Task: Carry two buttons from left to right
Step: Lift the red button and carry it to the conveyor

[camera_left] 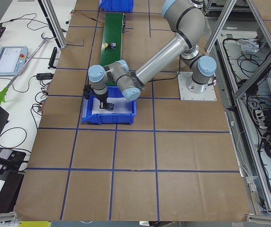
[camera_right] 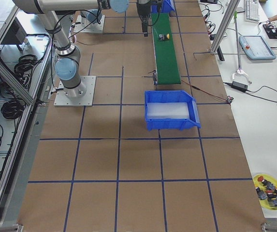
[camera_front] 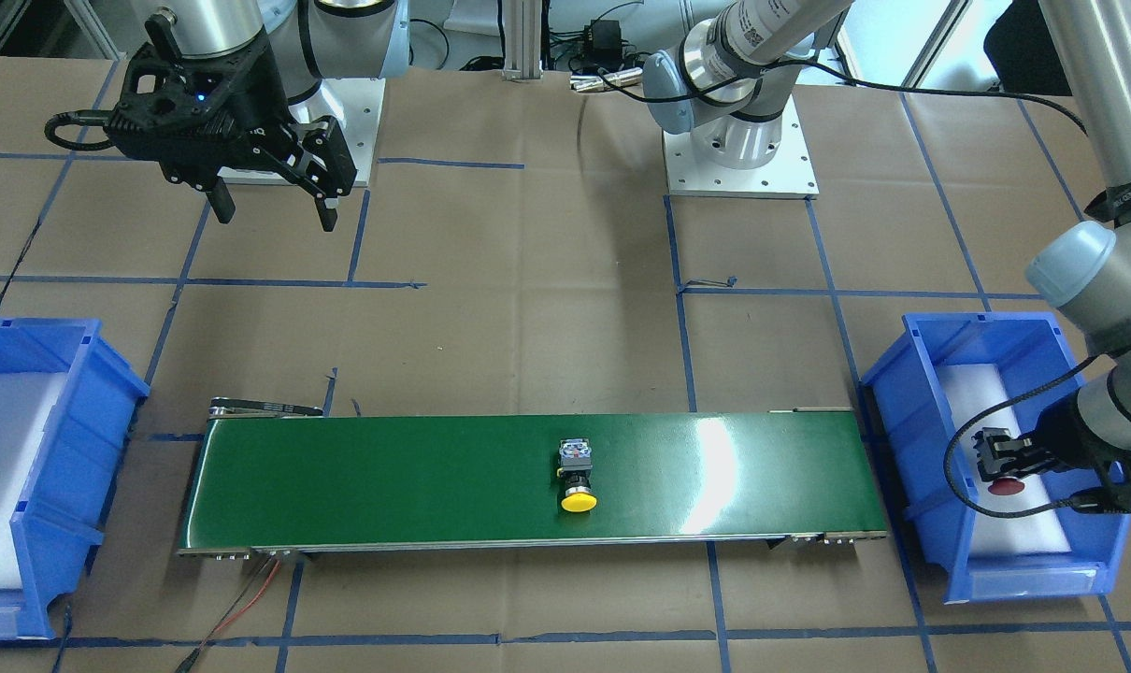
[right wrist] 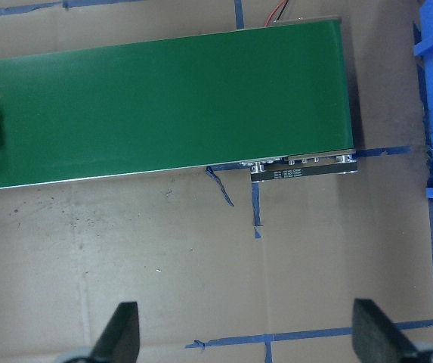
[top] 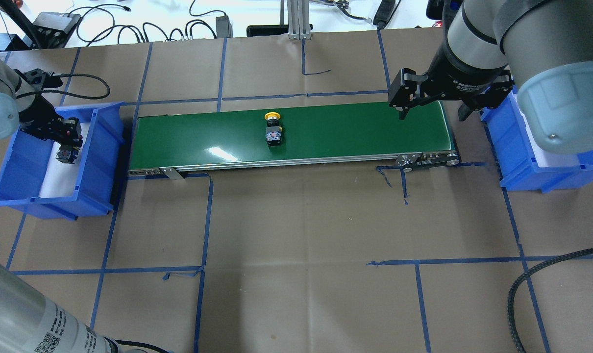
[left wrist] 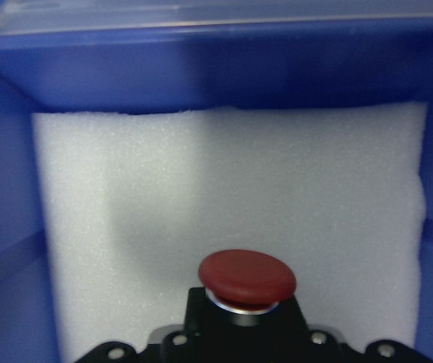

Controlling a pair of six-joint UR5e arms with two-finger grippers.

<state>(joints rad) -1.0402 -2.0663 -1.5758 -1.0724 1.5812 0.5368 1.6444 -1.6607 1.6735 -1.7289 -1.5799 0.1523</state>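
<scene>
Left tool (camera_front: 997,460) clamps the red button (left wrist: 246,277) inside the blue bin (camera_front: 977,323) — right tool (camera_front: 274,209) gapes wide, holding nothing.

One camera faces the robot (camera_front: 741,140) from across the desk (camera_front: 547,308), another looks down over its shoulders; both share the green belt (camera_front: 388,477). Two watch from the desk's ends, far off. Wrist cameras sit close.

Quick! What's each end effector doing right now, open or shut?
Left end effector: shut, holding the red button.
Right end effector: open, holding nothing.
</scene>
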